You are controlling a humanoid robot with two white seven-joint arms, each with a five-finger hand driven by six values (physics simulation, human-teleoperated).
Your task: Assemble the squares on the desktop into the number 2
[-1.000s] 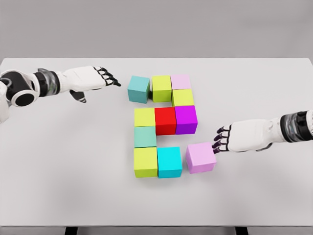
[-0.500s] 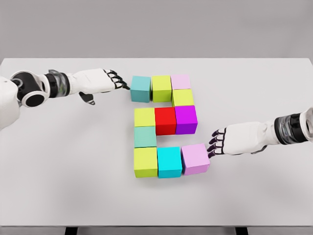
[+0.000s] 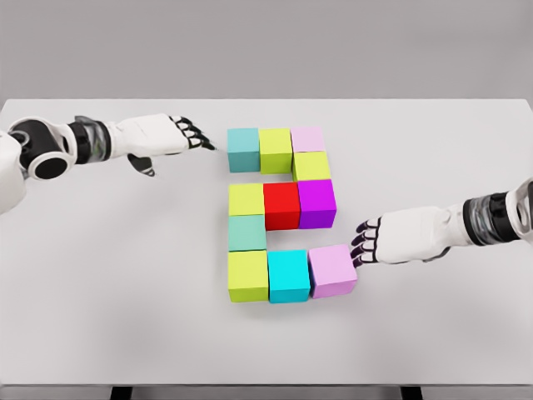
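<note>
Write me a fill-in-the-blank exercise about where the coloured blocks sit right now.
1. The block between the yellow-green and purple blocks in the middle row is ____.
2. The right hand has its fingertips at the ____ block's right side.
3. The cyan block sits in the ____ row.
4. The top row's leftmost block, nearest the left hand, is ____.

Missing words: red; pink; bottom; teal

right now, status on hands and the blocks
Left hand open, just clear of teal block. Right hand open, fingertips at pink block. Blocks read as a 2. Nothing in the way.

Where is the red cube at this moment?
In the head view, the red cube sits mid-table, in the middle row of the figure, between a yellow-green cube on its left and a purple cube on its right.
</note>
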